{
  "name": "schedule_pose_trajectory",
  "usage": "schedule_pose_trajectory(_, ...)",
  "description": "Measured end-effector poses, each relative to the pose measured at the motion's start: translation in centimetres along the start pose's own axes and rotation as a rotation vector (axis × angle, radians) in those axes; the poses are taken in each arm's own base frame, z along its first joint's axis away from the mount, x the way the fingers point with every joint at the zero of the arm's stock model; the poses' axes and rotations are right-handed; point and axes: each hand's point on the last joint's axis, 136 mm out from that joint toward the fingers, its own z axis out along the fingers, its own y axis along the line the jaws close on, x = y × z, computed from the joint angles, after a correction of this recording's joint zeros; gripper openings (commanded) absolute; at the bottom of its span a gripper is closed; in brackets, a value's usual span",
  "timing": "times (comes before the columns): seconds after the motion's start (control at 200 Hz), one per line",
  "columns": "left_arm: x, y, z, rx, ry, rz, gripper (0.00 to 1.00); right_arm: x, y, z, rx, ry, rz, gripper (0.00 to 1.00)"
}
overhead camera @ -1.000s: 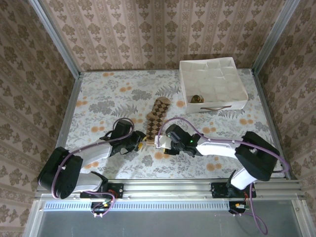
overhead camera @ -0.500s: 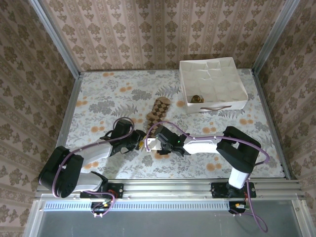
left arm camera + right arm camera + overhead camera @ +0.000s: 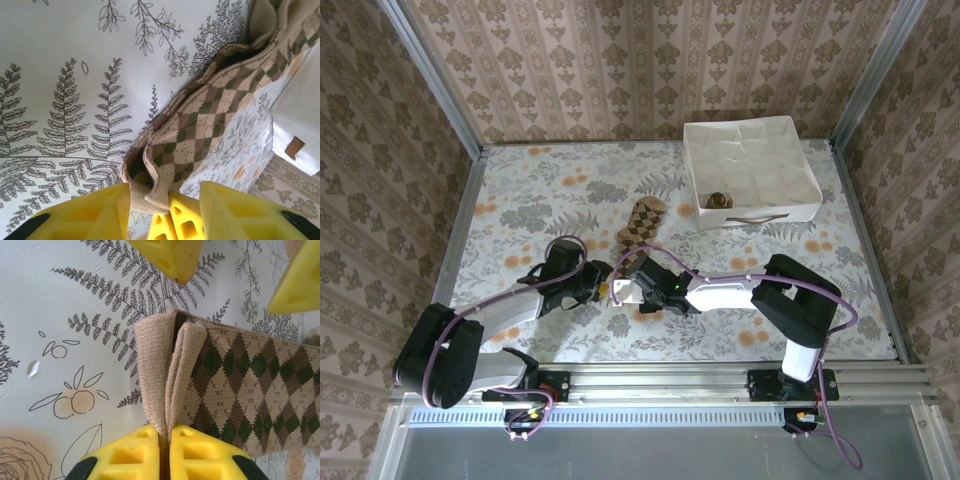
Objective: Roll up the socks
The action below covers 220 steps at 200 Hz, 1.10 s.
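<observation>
My right claw (image 3: 165, 437) is clenched on the argyle sock (image 3: 240, 385). Its two yellow fingers (image 3: 125, 460) are pressed together on the plain beige cuff, and the folded edge of the cuff stands up between them. From there the diamond-patterned part of the sock runs away to the right in my right wrist view and lies flat on the table.

In the top view the right claw (image 3: 623, 291) is a little before the middle of the table (image 3: 520, 180), toward the near edge. The argyle sock (image 3: 642, 222) stretches from the claw toward the far right corner, and its far end lies near the white box (image 3: 750, 217) but does not touch it.

My left claw (image 3: 601, 283) is just beside the right one, on its left. It is released: its fingers (image 3: 167, 255) stand apart, one on each side of the cuff end. In the left wrist view the cuff of the argyle sock (image 3: 200, 130) comes down between the fingers of the left claw (image 3: 162, 192). I cannot tell if the cloth touches one of them.

The white box stands at the far right corner of the table. Inside it, in its near left corner, lies a small brownish bundle (image 3: 718, 199), well apart from both claws.
</observation>
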Motion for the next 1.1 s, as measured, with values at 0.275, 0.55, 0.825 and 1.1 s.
schedule_pose_trajectory(0.275,0.2,-0.4,-1.4,0.022,-0.008,0.003,0.4,0.2,0.5,-0.3,-0.02,0.011,0.023,0.0)
schedule_pose_trajectory(0.55,1.0,0.8,-3.3,0.005,-0.006,-0.003,0.4,-2.7,2.2,-4.1,-0.102,-0.082,0.088,0.0)
schedule_pose_trajectory(0.825,1.5,1.7,-4.0,-0.023,0.002,-0.011,0.38,-3.0,4.0,-5.0,-0.217,-0.104,0.198,0.0)
schedule_pose_trajectory(1.1,1.8,2.7,-3.6,-0.064,0.017,-0.012,0.37,-2.2,3.1,-3.6,-0.296,-0.085,0.336,0.0)
